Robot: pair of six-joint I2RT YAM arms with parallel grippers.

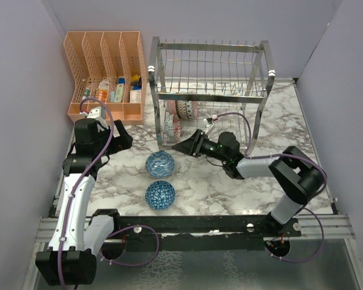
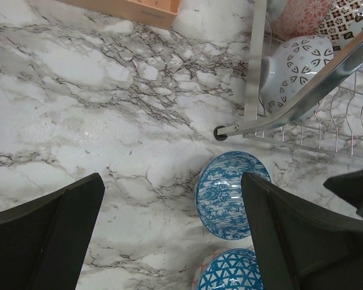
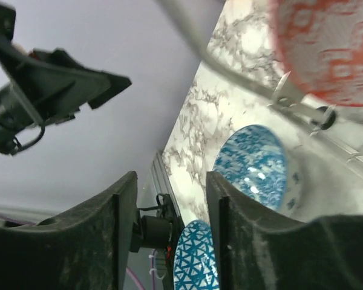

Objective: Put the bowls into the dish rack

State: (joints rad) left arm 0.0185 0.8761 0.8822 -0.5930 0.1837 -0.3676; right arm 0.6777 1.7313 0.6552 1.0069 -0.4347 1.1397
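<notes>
The dish rack [image 1: 209, 90] has four bowls on its lower tier, at the left end: a pink-red bowl [image 2: 299, 15], a dark-and-white bowl [image 2: 351, 18], a pale and pink bowl and a pale flower-patterned bowl [image 2: 293, 69]. Two more sit on the marble worktop [image 1: 230, 187] in front, the swirl-patterned blue bowl [image 1: 160, 163] nearer the rack than the triangle-patterned blue bowl [image 1: 160, 194]; the orange organizer [image 1: 106, 72] holds small packets and bottles. The right tool [image 1: 180, 145] hangs at the rack's front-left corner, jaws partly apart and empty, and the left tool [image 2: 172, 199] is spread wide, holding nothing.
</notes>
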